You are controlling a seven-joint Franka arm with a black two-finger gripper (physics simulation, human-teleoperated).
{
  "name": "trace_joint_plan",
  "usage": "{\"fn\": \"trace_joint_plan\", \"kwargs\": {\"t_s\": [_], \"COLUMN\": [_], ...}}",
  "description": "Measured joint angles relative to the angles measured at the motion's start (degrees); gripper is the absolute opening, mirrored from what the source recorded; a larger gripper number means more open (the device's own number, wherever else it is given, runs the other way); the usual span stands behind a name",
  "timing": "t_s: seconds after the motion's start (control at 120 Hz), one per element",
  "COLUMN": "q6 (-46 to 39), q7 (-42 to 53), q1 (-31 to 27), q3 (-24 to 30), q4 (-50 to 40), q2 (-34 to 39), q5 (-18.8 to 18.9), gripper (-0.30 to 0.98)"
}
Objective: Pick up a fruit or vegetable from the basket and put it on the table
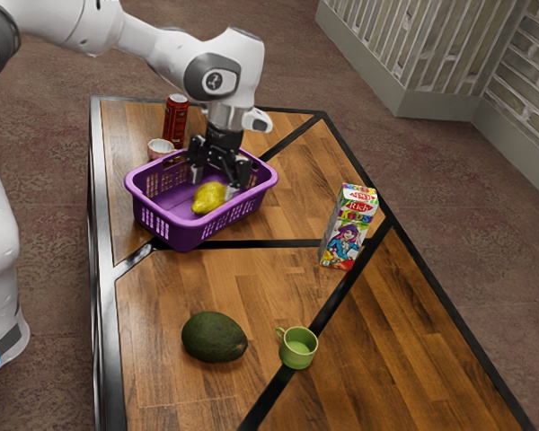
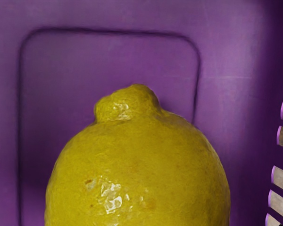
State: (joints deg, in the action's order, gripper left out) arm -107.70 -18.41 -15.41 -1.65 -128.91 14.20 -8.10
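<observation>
The purple plastic basket (image 1: 201, 231), with slotted sides and a raised rim, stands on the wooden table (image 1: 153, 305). Inside it lies a yellow lemon (image 1: 210, 197), still to be put on the table. The black two-finger gripper (image 1: 214, 182) reaches down into the basket from above, its two fingers apart, with the lemon just beneath the hand. The wrist view shows the lemon large and close over the basket's purple floor, its knobbly tip standing out from the rounded body, and a row of slots in the basket's wall to one side of it

Around the basket, in the exterior view: a red can (image 1: 175, 122) stands upright behind it, and a small white and reddish bowl (image 1: 160, 147) sits between that can and the basket's rim. A colourful juice carton (image 1: 346, 229), printed "Rich" and with a cartoon figure, stands upright to the exterior view's right of the basket, well apart from it. In front of the basket, also well apart, a dark green avocado (image 1: 215, 338) lies on its side, and a light green cup (image 1: 298, 348) stands upright farther to the exterior view's right, its handle turned toward the avocado
</observation>
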Motion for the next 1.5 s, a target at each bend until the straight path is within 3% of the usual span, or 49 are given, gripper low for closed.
{"fn": "trace_joint_plan", "kwargs": {"t_s": [0.742, 0.9, 1.042, 1.5], "q6": [-5.55, -6.05, -6.15, 4.54], "q7": [-1.52, -1.72, -2.00, -1.94], "q1": [0.03, 0.15, 0.36, 0.74], "q3": [-0.02, -0.02, -0.01, -1.38], "q4": [-2.90, -2.94, -2.94, 3.41], "q2": [-1.61, -1.71, -1.95, -1.52], "q5": [-0.16, -0.06, 0.21, 0.90], "gripper": [0.65, 0.53, 0.49, 0.44]}}
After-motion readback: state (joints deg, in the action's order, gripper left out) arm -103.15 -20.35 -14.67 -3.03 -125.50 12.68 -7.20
